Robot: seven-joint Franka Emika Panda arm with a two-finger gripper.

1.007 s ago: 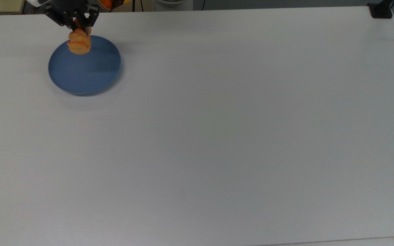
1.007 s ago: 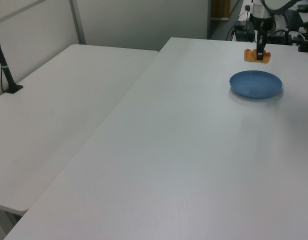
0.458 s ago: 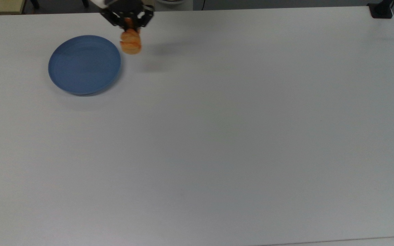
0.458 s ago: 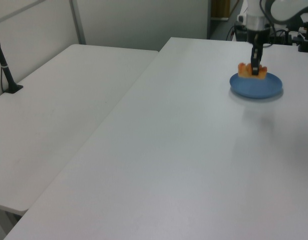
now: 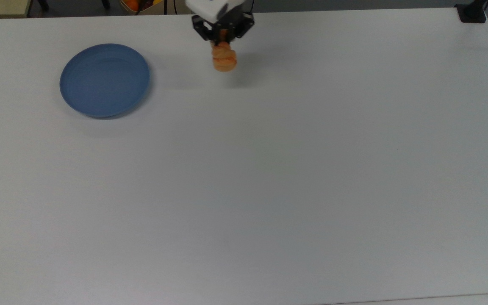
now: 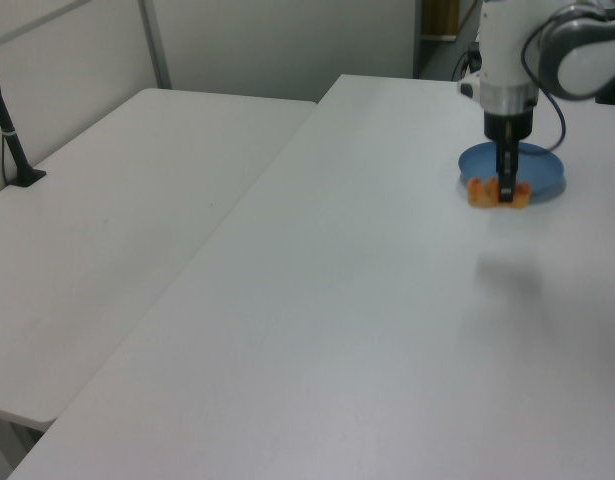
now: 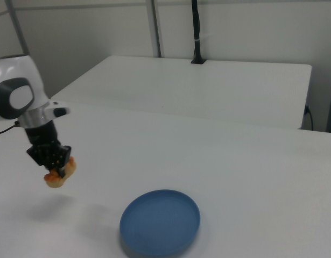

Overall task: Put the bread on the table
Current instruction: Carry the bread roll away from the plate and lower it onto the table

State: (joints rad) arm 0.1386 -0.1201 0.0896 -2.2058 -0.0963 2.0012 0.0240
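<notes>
Top view has my fingers (image 5: 223, 39) pinched shut on the bread (image 5: 224, 60), so I'm holding it up in the air over the white table (image 5: 269, 169), near the far edge. It's hanging off to the top view's right of the blue plate (image 5: 104, 80), well apart from it, with a soft shadow on the bare surface beneath. Right view is showing the roll (image 7: 58, 175) dangling clear of the tabletop, plate (image 7: 160, 222) sitting off to the right view's right. In the left view the bread (image 6: 498, 192) is hanging in front of the plate (image 6: 542, 170).
</notes>
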